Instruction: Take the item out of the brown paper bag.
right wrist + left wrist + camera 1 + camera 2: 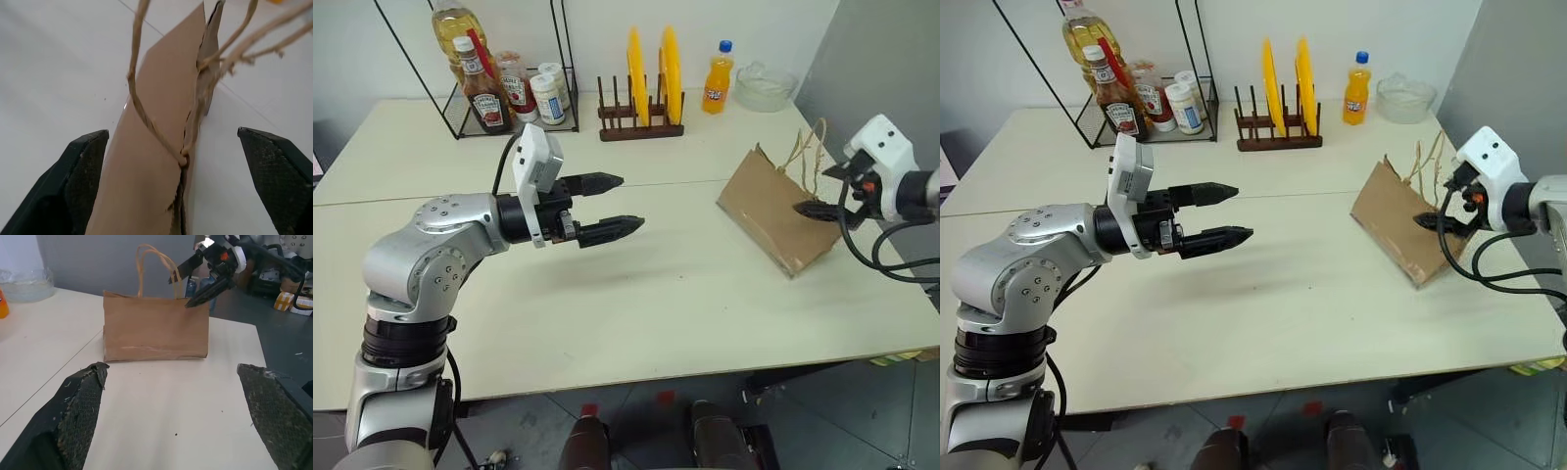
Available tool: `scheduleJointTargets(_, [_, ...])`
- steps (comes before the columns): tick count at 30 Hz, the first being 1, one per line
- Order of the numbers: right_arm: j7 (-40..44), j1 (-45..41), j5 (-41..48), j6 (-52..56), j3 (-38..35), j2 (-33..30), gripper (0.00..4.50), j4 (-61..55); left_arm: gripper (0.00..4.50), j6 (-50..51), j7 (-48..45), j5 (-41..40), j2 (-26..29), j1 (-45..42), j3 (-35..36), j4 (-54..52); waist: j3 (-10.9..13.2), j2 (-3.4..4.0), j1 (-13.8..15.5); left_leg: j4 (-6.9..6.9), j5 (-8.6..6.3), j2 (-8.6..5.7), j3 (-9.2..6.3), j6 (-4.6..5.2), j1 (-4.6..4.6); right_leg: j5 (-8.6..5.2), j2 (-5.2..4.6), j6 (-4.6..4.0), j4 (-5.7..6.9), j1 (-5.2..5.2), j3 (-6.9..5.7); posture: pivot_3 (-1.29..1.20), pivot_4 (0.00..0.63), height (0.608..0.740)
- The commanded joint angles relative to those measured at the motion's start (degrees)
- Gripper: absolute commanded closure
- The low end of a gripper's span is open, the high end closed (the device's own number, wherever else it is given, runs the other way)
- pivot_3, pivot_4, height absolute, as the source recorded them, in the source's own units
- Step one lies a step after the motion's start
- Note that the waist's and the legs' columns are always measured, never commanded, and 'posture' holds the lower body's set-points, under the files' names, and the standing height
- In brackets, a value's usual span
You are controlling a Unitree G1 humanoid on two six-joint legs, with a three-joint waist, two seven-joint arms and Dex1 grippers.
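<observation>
Your brown paper bag [771,217] stands upright near the table's [636,294] right edge, its long side running away from you, handles [806,149] up. Your right gripper [824,190] is spread wide just above its top edge, gripping nothing. Your left gripper [612,206] hangs well apart over mid-table, fingers parted and aimed at the bag's broad face.

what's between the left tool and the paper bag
Bare tabletop only. The left eye view shows nothing lying between the open left tool and the brown paper bag.
</observation>
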Motion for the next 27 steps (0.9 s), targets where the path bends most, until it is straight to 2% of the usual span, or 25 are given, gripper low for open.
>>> scheduleJointTargets(1, [-0.34, -0.76, -0.27, 0.51, -0.04, -0.15, 0.03, 0.49, 0.00, -1.38, -0.18, 0.03, -0.18, -1.02, 0.15, -1.23, 0.00, 0.00, 0.00, 0.03, 0.00, 0.00, 0.00, 0.00, 0.00, 0.01, 0.00, 0.00, 0.01, 0.00, 0.00, 0.00, 0.150, 0.740])
scheduleJointTargets(10, [-2.50, -3.49, -1.57, -1.19, 1.86, 4.56, 0.03, 6.79, 0.00, 1.37, -2.03, -3.38, 0.40, -1.26, -0.04, -4.62, 0.00, 0.00, 0.03, 0.25, 0.00, -0.01, -0.01, 0.00, -0.02, 0.04, 0.00, 0.04, -0.01, 0.13, -0.01, 0.00, 0.150, 0.740])
scheduleJointTargets(11, [-2.57, -3.70, -1.83, -1.40, 2.04, 4.74, 0.19, 7.66, 0.00, 1.50, -2.32, -3.41, 0.67, -1.41, -0.13, -4.77, 0.00, 0.00, 0.03, 0.25, 0.00, -0.01, -0.01, 0.00, -0.02, 0.04, 0.00, 0.04, -0.02, 0.13, -0.01, 0.00, 0.150, 0.740])
scheduleJointTargets(14, [-2.48, -4.24, -2.41, -2.10, 2.26, 4.98, 0.98, 9.83, 0.00, 1.63, -2.62, -3.42, 1.18, -1.74, 0.04, -4.61, 0.00, 0.01, 0.03, 0.27, 0.00, -0.01, -0.01, 0.00, -0.02, 0.04, 0.00, 0.04, -0.02, 0.16, -0.01, 0.00, 0.150, 0.740])
scheduleJointTargets(23, [-2.33, -4.86, -2.73, -1.90, 1.91, 5.05, 4.28, 11.81, 0.00, 1.28, -2.20, -3.04, 1.49, -0.94, 0.25, -4.73, 0.00, 0.01, 0.03, 0.29, 0.00, -0.01, -0.01, 0.00, -0.01, 0.05, 0.00, 0.04, -0.02, 0.17, -0.01, 0.00, 0.150, 0.740])
scheduleJointTargets(24, [-2.55, -4.91, -2.57, -1.84, 1.66, 5.25, 4.48, 11.86, 0.00, 1.27, -2.16, -3.04, 1.45, -0.94, 0.23, -4.72, 0.00, 0.00, 0.03, 0.29, 0.00, -0.01, -0.01, 0.00, -0.01, 0.05, 0.00, 0.05, -0.02, 0.18, -0.01, 0.00, 0.150, 0.740])
scheduleJointTargets(27, [-2.47, -5.03, -2.30, -2.37, 1.39, 5.39, 4.48, 11.56, 0.00, 1.17, -2.38, -2.97, 1.69, -0.95, 0.34, -4.44, 0.00, 0.00, 0.02, 0.31, 0.00, -0.01, -0.01, 0.00, -0.01, 0.05, 0.00, 0.05, -0.02, 0.19, -0.01, 0.00, 0.150, 0.740])
